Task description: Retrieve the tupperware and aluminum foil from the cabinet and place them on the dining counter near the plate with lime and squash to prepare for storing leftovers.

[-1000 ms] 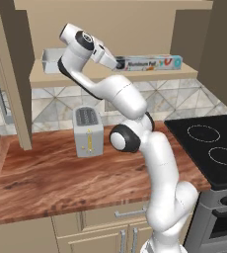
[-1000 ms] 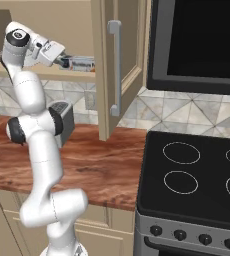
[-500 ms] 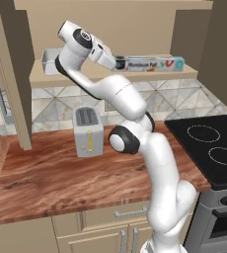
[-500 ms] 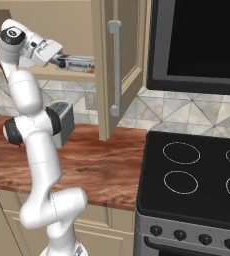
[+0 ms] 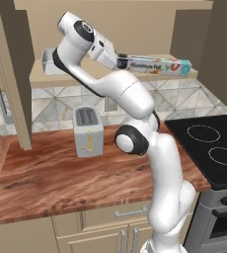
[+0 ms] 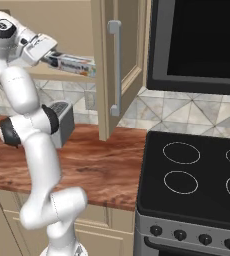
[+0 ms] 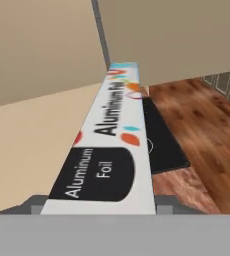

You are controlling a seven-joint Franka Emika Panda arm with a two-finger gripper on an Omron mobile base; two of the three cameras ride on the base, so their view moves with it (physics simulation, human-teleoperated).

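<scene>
Your white arm's two-finger pincer [image 7: 98, 206] straddles the near end of the aluminum foil [image 5: 157, 64], a long narrow grey-white carton with a blue end and printed lettering. Its dark tips stand apart on either side of the carton; whether they press its walls you cannot tell. The carton's long axis runs straight away from the pincer, and any pull outward has to go across that line. It lies on the front edge of the lower shelf of the tan beige wooden wall cabinet [image 6: 129, 47], whose panelled door hangs open beside it. Below the carton, a silver toaster [image 5: 88, 131] stands on the reddish-brown wood-grain surface [image 5: 51, 180], with a black stovetop [image 6: 197, 175] beside that. Farther along the shelf from the carton, beyond the arm's wrist, sits the tupperware [image 5: 48, 61], a shallow pale grey-white plastic container.
</scene>
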